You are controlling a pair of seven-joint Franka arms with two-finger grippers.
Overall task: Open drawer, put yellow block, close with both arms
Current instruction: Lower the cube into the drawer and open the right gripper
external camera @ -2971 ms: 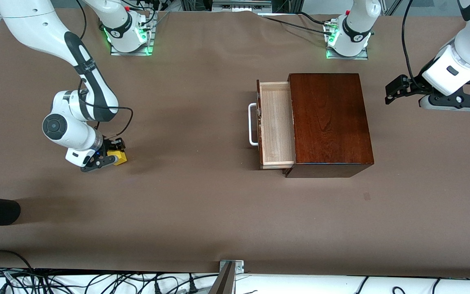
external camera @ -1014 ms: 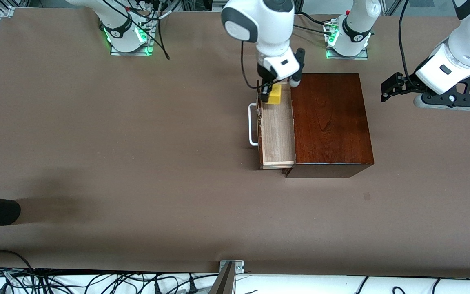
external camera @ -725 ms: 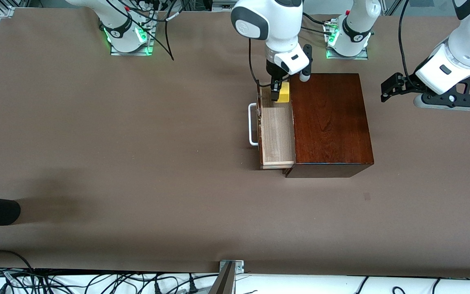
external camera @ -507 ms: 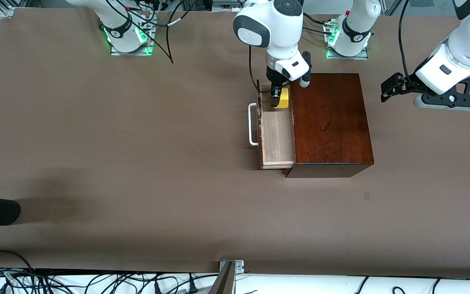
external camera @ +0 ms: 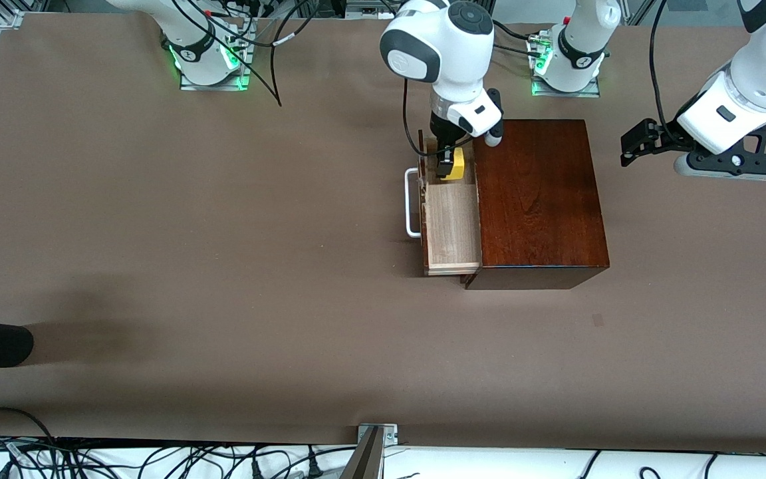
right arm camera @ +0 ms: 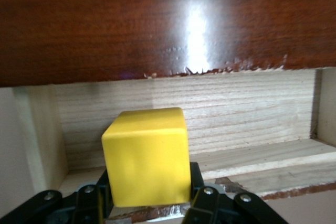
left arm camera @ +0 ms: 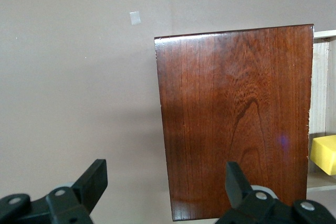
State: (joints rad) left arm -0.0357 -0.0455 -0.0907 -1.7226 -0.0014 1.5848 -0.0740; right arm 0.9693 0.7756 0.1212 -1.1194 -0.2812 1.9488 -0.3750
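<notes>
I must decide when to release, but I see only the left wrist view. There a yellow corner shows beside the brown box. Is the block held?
Observer: Yes, the right pincer is shut on the yellow block.
Operator: Is it over the drawer?
Observer: Yes, over the open drawer, at the end nearest the robot bases.
Operator: Where is my own arm?
Observer: The left pincer waits open, over bare table beside the wooden box.
</notes>
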